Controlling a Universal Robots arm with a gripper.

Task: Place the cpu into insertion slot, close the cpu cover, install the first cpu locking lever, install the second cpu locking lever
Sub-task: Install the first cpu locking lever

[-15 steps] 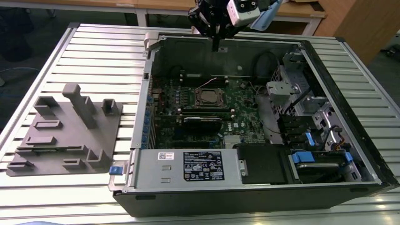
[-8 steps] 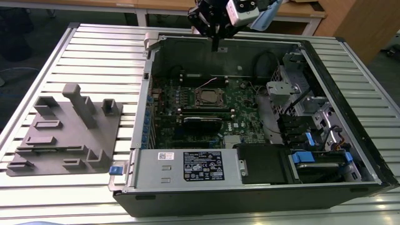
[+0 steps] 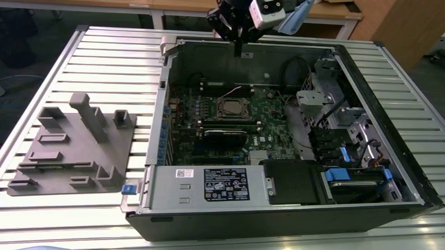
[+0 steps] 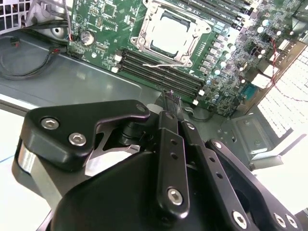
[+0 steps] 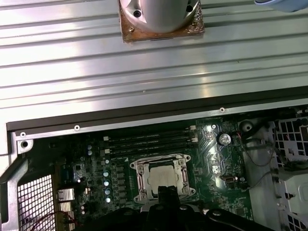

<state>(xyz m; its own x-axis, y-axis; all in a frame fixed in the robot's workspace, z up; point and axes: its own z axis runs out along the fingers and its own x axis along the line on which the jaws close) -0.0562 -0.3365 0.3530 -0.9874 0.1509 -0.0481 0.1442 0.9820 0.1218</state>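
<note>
Exterior view: the gripper (image 3: 238, 49) hangs above the twelve o'clock wall of the open computer case (image 3: 278, 216). In the second wrist view its fingers (image 4: 166, 125) are pinched together with nothing between them. Toward six o'clock from it, on the green board (image 3: 272, 127), the cpu (image 3: 232, 108) lies in the insertion slot (image 3: 220, 109), with the cpu cover (image 4: 143, 33) framing it. A grey fixture (image 3: 76, 151) sits on the slatted table (image 3: 104, 57) at the case's nine o'clock.

**Your arm's hardware, up close**

You see a matte black gripper (image 4: 171, 96) with rounded linkage plates (image 4: 72, 130), fastened by silver socket-head screws (image 4: 174, 195). Its fingers (image 4: 169, 134) are narrow black bars. A silvery cylindrical arm section (image 5: 159, 12) sits on a brownish square plate (image 5: 127, 33).
</note>
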